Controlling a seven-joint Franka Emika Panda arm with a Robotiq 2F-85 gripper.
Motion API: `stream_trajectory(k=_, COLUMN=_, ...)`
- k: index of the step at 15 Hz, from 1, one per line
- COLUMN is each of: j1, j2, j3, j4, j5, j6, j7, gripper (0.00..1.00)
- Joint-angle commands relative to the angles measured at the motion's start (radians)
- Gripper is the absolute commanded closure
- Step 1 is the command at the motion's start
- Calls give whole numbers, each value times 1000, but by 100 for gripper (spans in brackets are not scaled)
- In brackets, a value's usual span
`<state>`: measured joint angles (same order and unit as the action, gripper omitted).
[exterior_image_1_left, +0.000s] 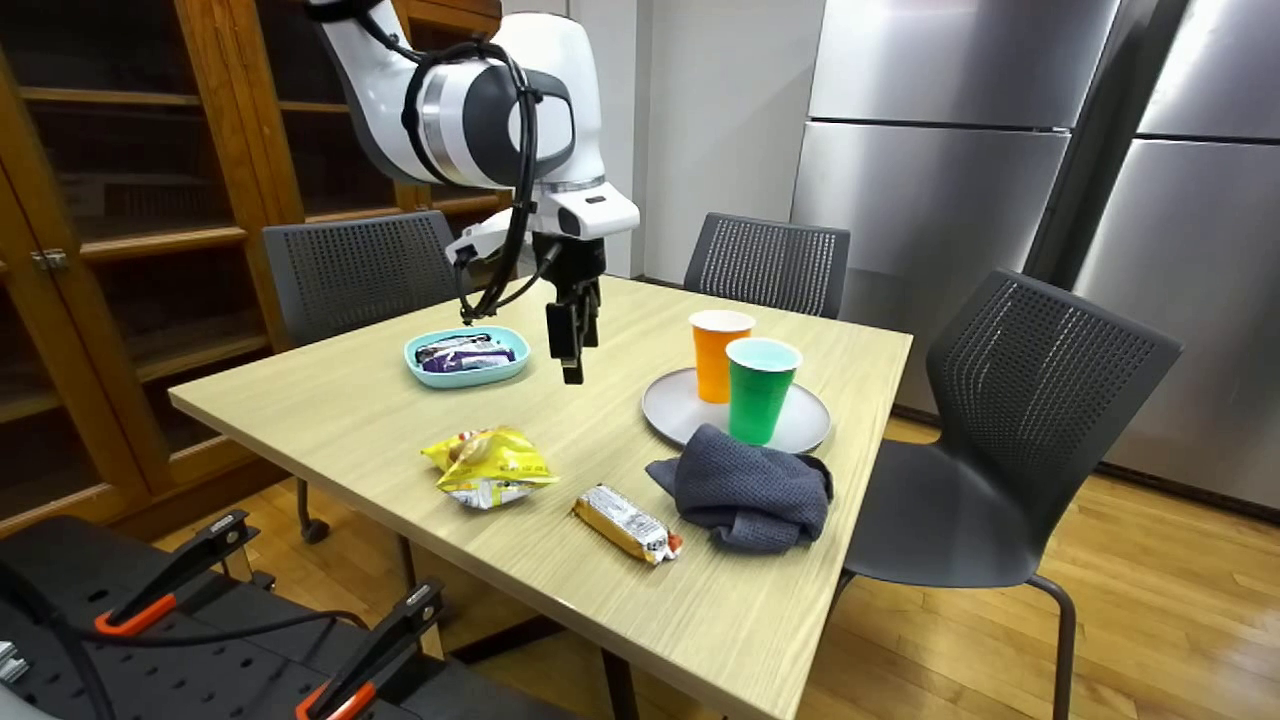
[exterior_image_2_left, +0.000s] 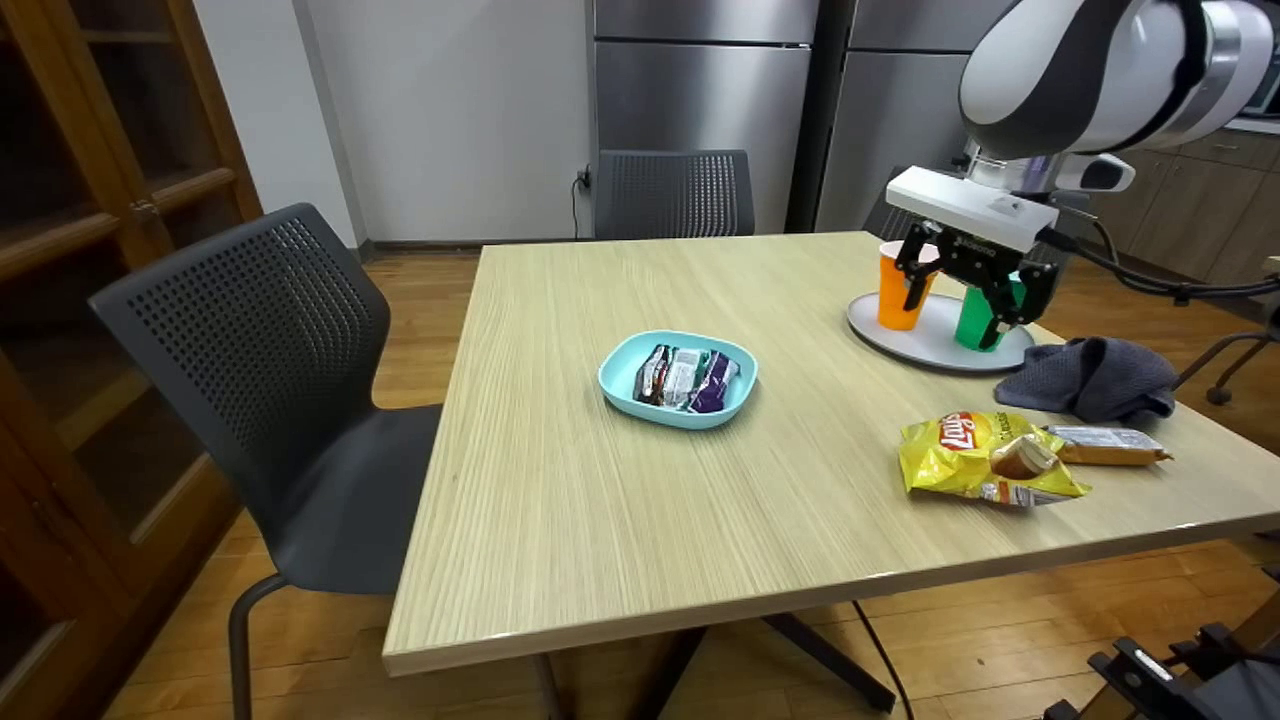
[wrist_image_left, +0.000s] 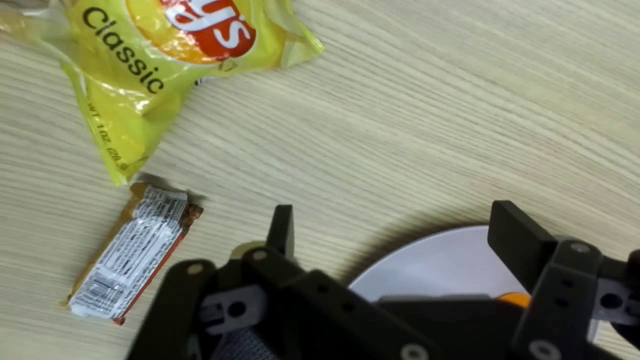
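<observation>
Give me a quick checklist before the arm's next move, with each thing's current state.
1. Black two-finger gripper open and empty: ok.
2. Orange plastic cup and green plastic cup upright on the round grey plate: ok.
3. Wrist view of the orange cup unobstructed: not ok, the gripper hides most.
4. Dark blue-grey cloth clear of the plate: cannot tell; it hides part of the rim in an exterior view.
5. Shiny yellow Lay's bag apart from the gold-and-white wrapped bar: ok.
</observation>
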<state>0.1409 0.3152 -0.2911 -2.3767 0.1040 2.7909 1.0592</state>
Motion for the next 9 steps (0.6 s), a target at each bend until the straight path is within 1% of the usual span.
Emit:
stream_trajectory(k=1, j1=-48, j2=-43, j3=8, j4=-49, j5=2, j6=8, j7=22, gripper=0)
stream_trajectory(k=2, j1=-76, j2=-44, j3=24, j4=-50, j5=37, j6=0, j7=7, gripper=0)
stream_trajectory(k=3, j1=-92, j2=-46, j3=27, j4=-52, j5=63, j6=-9, j7=17, gripper=0)
stream_trajectory(k=7, j1=-134, j2=-31, j3=23, j4=-56, j5=141, j6=-21, j7=42, gripper=0)
stream_trajectory(k=9, j1=-149, j2=-20, j3=14, j4=-57, j5=159, j6=-21, j7=63, gripper=0)
